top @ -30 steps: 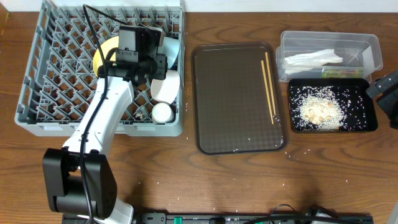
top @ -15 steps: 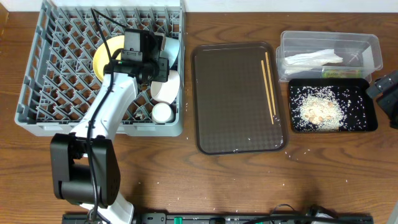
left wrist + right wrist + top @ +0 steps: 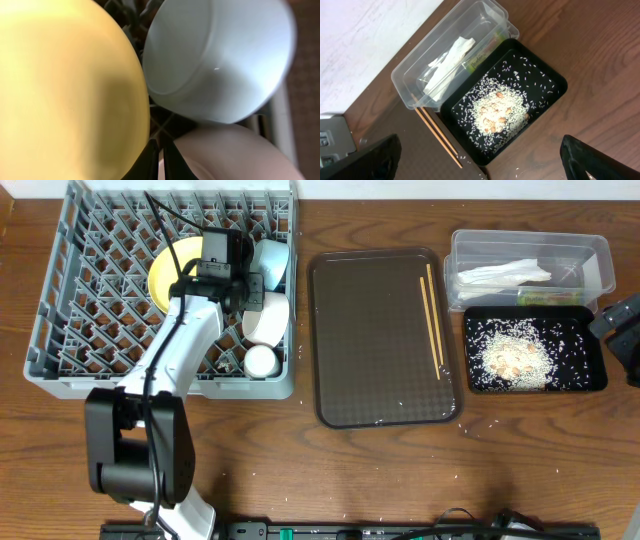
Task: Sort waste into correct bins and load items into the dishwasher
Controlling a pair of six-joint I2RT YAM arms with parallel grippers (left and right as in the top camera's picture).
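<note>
The grey dish rack (image 3: 80,330) holds the yellow plate (image 3: 160,278), light-blue bowl (image 3: 274,260), white bowl (image 3: 268,320) and white cup (image 3: 262,361). My left gripper (image 3: 240,280) is down in the rack with its jaws (image 3: 161,162) shut, likely on the plate's rim, between the plate (image 3: 65,90) and white bowl (image 3: 230,155), below the blue bowl (image 3: 220,60). The chopsticks (image 3: 432,315) lie on the brown tray. The clear tub (image 3: 600,250) holds the napkin (image 3: 505,275) and wrapper (image 3: 545,297). The black tray (image 3: 600,375) holds rice (image 3: 515,355). My right gripper (image 3: 625,325) is open (image 3: 480,167) above the table's right edge.
The brown serving tray (image 3: 370,350) lies between the rack and the bins. Stray rice grains dot the tray's lower edge and the wood table (image 3: 400,470) in front of it. The left arm's base stands at the front left.
My left arm has swung a little and its wrist has shifted left in the rack, showing more of the light-blue bowl. The right arm has not moved.
</note>
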